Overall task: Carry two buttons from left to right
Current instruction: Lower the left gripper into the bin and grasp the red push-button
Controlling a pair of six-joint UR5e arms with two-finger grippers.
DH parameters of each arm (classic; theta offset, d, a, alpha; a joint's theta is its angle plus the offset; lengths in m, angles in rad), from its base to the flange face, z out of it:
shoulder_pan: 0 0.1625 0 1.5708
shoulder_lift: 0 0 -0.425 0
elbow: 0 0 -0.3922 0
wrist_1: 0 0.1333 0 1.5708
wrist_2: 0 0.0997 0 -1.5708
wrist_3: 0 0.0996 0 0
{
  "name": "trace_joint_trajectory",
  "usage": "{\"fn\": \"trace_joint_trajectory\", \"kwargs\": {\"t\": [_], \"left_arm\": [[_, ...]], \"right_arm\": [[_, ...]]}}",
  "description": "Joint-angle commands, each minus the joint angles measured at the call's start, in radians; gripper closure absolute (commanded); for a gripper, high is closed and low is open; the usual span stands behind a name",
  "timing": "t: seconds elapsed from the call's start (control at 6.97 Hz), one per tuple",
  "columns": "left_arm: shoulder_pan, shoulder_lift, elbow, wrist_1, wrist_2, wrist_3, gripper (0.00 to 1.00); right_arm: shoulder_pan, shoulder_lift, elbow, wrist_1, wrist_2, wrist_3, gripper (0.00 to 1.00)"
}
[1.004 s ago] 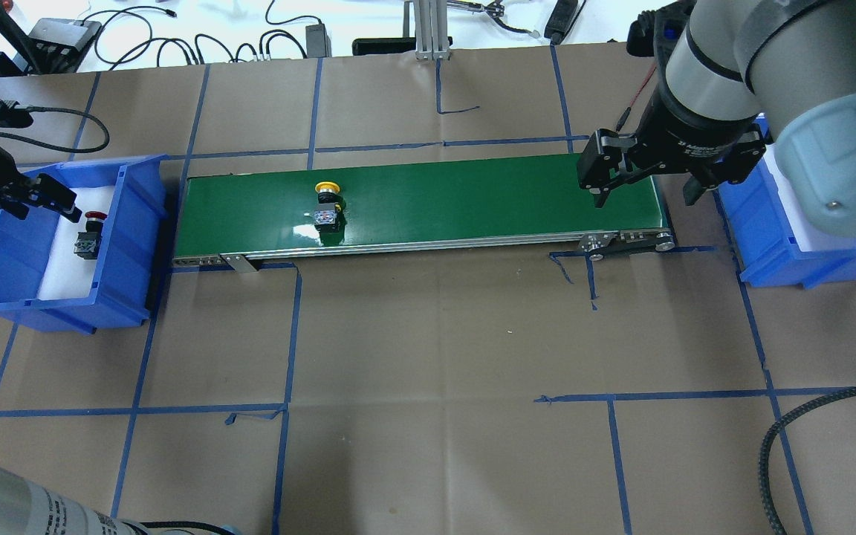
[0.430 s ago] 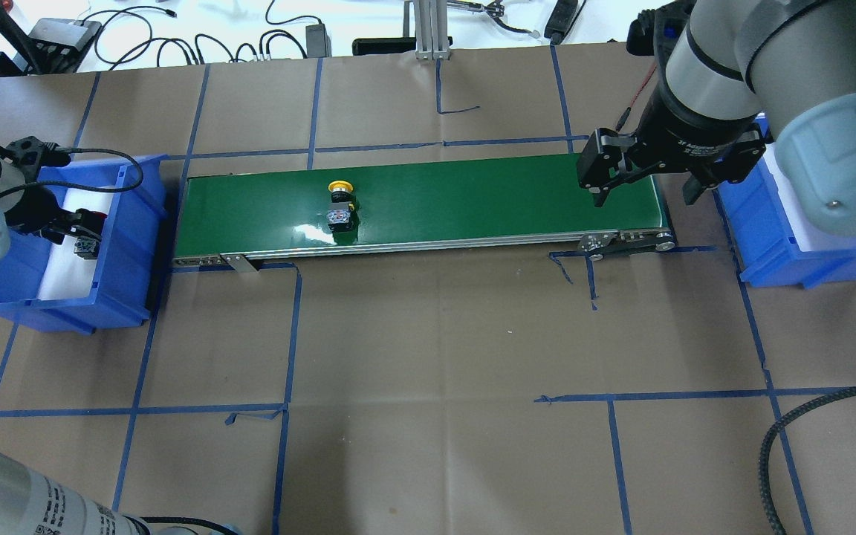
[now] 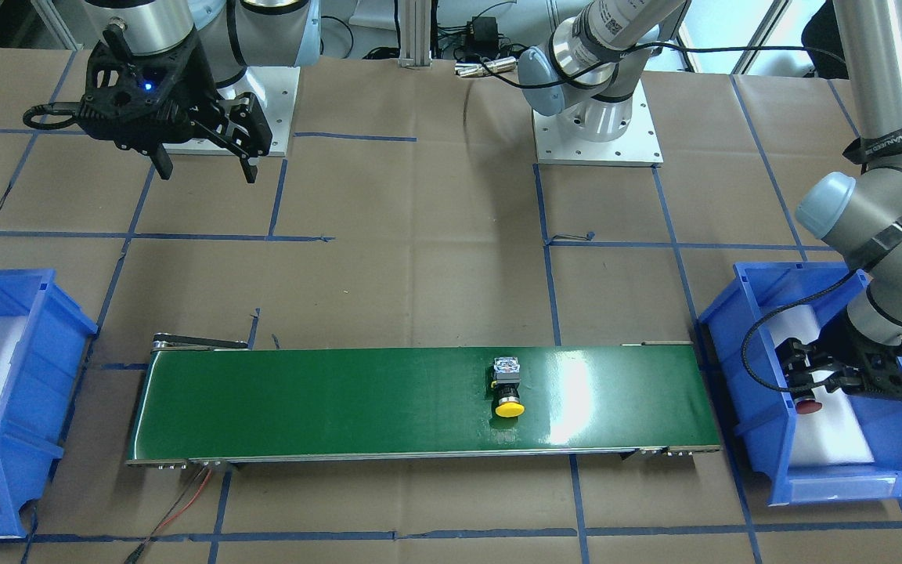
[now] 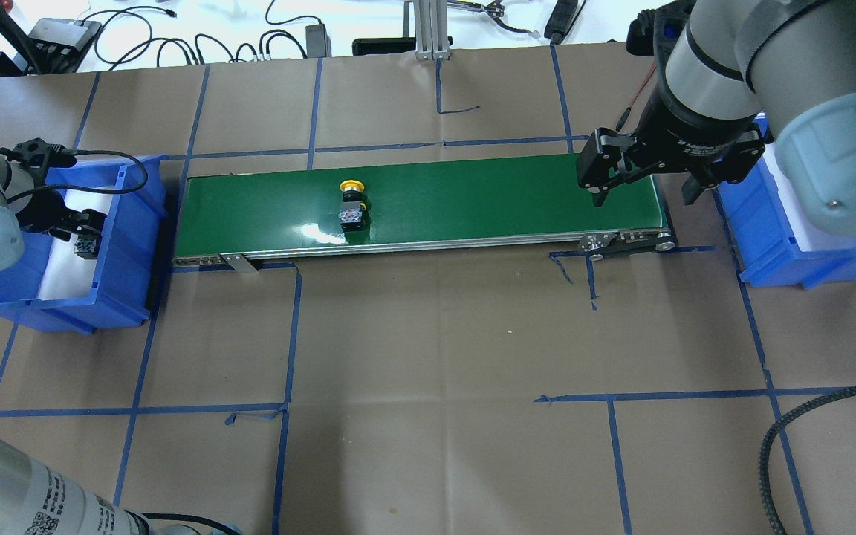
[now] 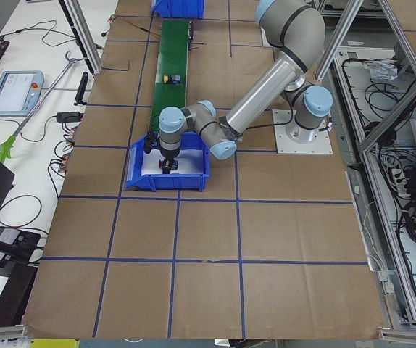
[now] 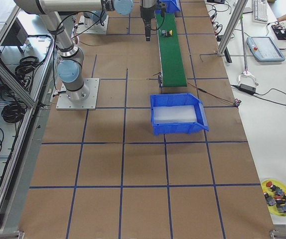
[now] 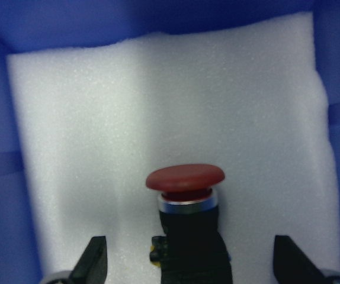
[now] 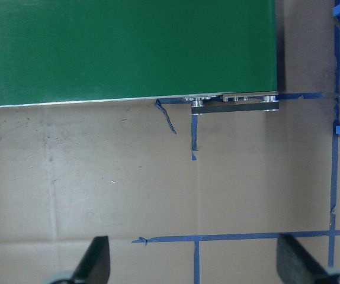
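Your left jaws hang inside the left bin (image 4: 127, 245), spread wide, with one finger (image 7: 96, 263) on each side of the red button (image 7: 185, 177) and neither touching it. That button lies on its side on the white foam (image 7: 158, 89). Its long axis runs from the boxy black body to the cap, and the cap points away from the robot, towards the far side of the desk (image 4: 428, 334).

The yellow button (image 4: 352, 202) lies the same way on the green belt (image 4: 472, 200), left of the belt's middle as the robot sees it. Its axis goes across the belt and its cap faces the far edge. Your right jaws are released and hold nothing; they hover over the bare table on the near side of the belt, with the right bin (image 4: 770, 260) just beside them.

Expect both buttons to be light, hard and stiff, with no give under the fingers. The domed caps look smooth and round, so a grip there would likely slip or let the part roll. Take hold across the flat sides of the body, below the metal ring, which is where the left jaws now line up. Because the cap overhangs the body, the button may tip cap-down once lifted, so squeeze squarely.
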Motion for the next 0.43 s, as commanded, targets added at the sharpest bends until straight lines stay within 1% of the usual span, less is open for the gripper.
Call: {"fn": "trace_joint_trajectory", "kwargs": {"t": [0.0,0.29], "left_arm": [[0.0,0.002,0.001,0.002,0.0,-0.018,0.42],[-0.002,0.007,0.008,0.0,0.0,-0.02,0.76]], "right_arm": [[0.0,0.0,0.003,0.0,0.0,0.0,0.0],[0.0,0.0,0.0,0.0,0.002,0.0,0.0]]}}
